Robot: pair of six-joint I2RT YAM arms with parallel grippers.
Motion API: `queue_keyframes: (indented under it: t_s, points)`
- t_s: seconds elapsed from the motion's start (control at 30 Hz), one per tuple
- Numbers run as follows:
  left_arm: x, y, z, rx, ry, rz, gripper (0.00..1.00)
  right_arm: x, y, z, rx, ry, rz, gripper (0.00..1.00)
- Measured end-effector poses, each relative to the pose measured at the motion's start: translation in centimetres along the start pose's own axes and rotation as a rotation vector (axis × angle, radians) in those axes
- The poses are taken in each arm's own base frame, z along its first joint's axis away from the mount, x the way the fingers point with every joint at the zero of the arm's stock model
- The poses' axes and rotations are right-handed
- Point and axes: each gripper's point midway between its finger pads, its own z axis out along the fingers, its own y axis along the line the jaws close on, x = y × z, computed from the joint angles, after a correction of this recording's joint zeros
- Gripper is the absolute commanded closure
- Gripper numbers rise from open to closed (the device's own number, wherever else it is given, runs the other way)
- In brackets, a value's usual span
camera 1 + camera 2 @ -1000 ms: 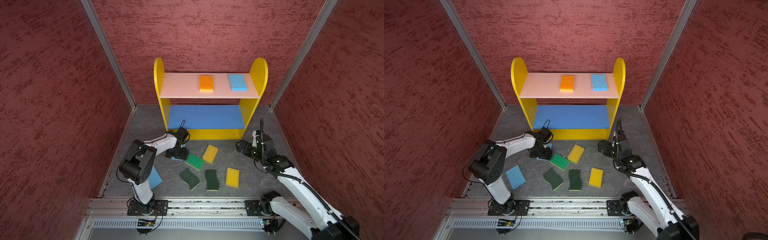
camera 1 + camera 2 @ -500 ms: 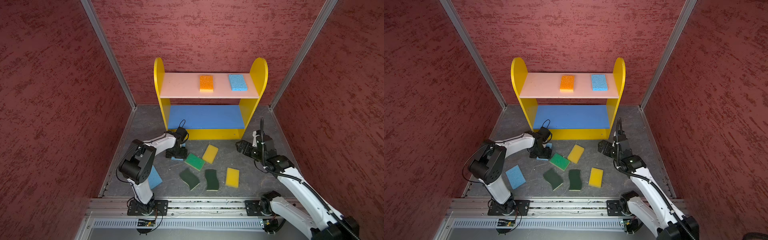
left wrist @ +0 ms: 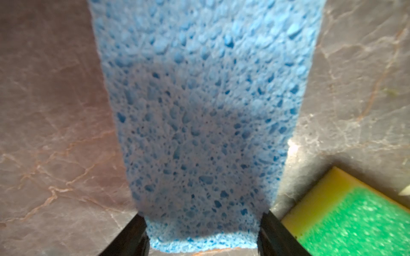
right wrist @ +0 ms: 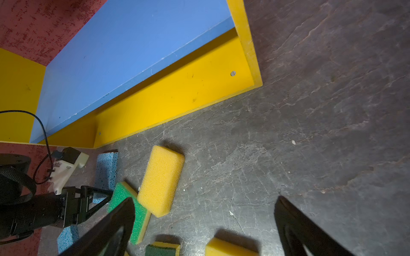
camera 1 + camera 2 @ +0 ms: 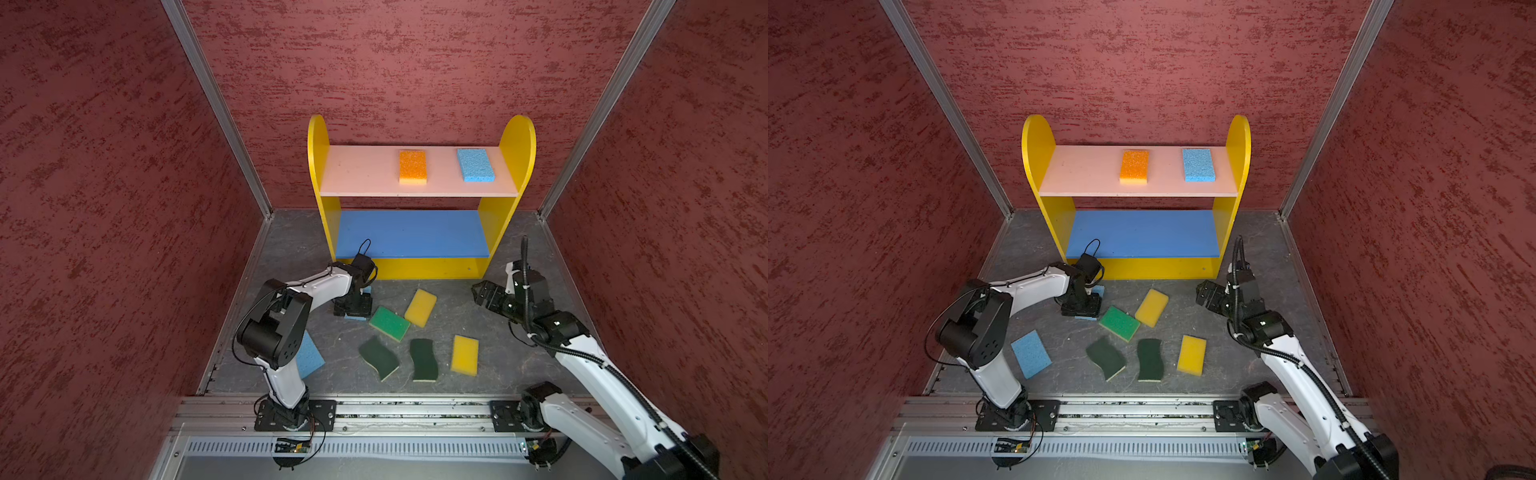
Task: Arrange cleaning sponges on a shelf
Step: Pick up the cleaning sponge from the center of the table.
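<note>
Sponges (image 5: 420,307), seven of them, lay on the tabletop (image 5: 453,320) before the shelf (image 5: 517,141); only two sat on it. Left fingers (image 3: 133,237) pinched a blue one (image 3: 199,133), right fingers (image 4: 115,223) gaped empty.

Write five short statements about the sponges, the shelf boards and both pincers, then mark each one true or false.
1. The pink top board holds an orange-topped sponge and a light blue sponge. True.
2. The blue middle board holds a yellow sponge. False: nothing lies on it.
3. The left pincer grips a second blue sponge lying on the floor. True.
4. The right pincer grips a dark green sponge. False: it is open and empty.
5. The bright green sponge sits on the pink top board. False: it lies on the floor beside a yellow sponge.
</note>
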Motion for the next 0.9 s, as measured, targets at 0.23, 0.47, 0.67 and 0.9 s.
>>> queue_keyframes:
  t_s: [0.23,0.47,0.67,0.9]
  points:
    - [1.1,0.1,-1.7,-0.021,-0.012,0.017,0.29,0.0,0.0,0.0,0.001,0.001,0.0,0.01]
    - [1.7,-1.2,-6.2,-0.027,-0.082,0.084,0.29,0.1,0.1,-0.1,-0.006,0.004,0.0,0.01]
    - [2.0,-2.2,-11.5,0.009,-0.191,0.115,0.29,-0.1,0.3,-0.4,-0.017,-0.008,0.0,0.01]
    - [2.8,-3.4,-18.0,0.029,-0.317,0.179,0.29,0.1,0.7,-0.5,-0.039,0.006,0.0,0.01]
